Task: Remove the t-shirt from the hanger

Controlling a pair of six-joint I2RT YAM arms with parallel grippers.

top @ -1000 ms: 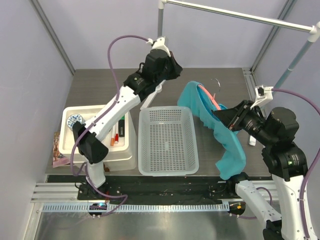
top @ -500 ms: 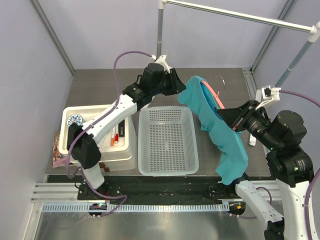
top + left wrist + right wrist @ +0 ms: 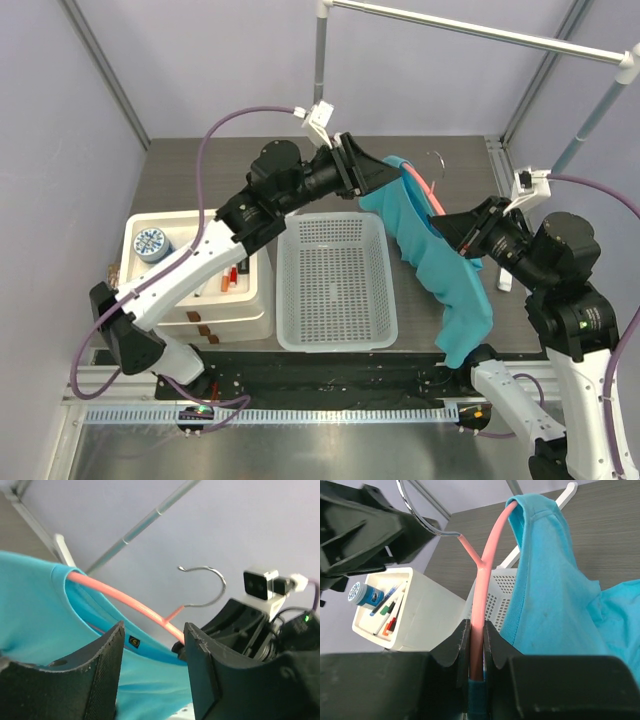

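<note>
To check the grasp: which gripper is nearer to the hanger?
Right. The right gripper is shut on the hanger; the left gripper, fingers open, faces its far end, apart from it.

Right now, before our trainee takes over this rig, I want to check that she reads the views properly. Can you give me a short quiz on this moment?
1. True or false: the right gripper is shut on the salmon-pink hanger.
2. The left gripper, close to the turquoise t-shirt, is: A) open; B) shut on cloth; C) shut on the hanger.
3. Does the hanger's wire hook rest on the silver rack rail?

Key: 1 true; 2 A; 3 no, it is free in the air.
</note>
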